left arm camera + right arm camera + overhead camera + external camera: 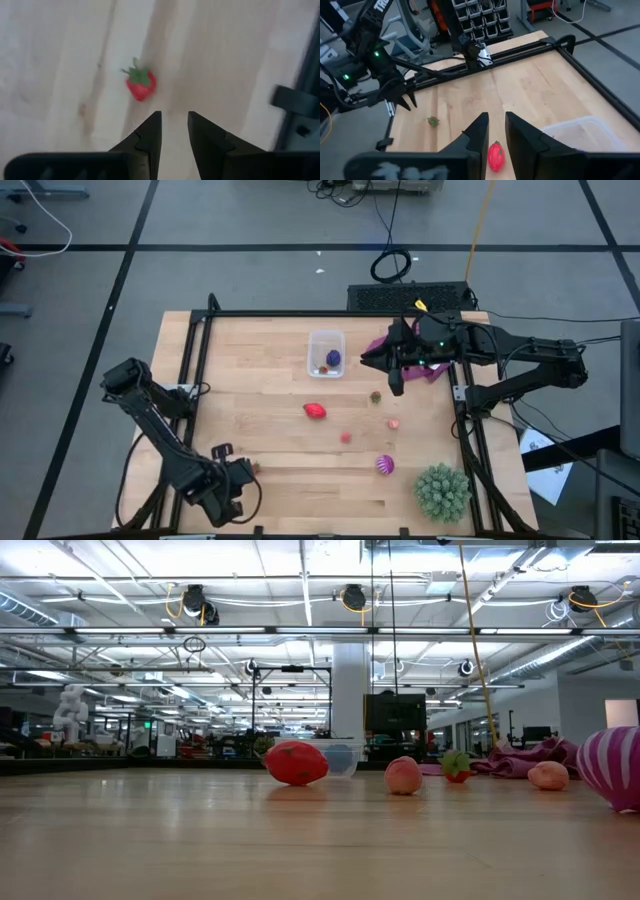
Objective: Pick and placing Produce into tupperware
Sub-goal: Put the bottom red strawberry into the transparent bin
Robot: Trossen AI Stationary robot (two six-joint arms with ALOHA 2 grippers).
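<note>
Clear plastic tupperware [314, 340] sits at the far middle of the wooden table [270, 380] with a blue-purple piece [333, 359] inside. The right gripper [394, 385] hangs just to its right, fingers slightly open and empty. A red piece [495, 156] lies on the table ahead of its fingertips, and the container is off to one side. The left gripper [243, 473], also partly open and empty, is low at the near left edge, a small strawberry [140, 85] just beyond its tips. The striped magenta ball [385, 465] lies well apart, near right.

Table [200, 840]: red piece [296, 762], clear container [340, 757] behind it, pink piece [403, 776], striped ball [612, 768], purple cloth [530, 755].
</note>
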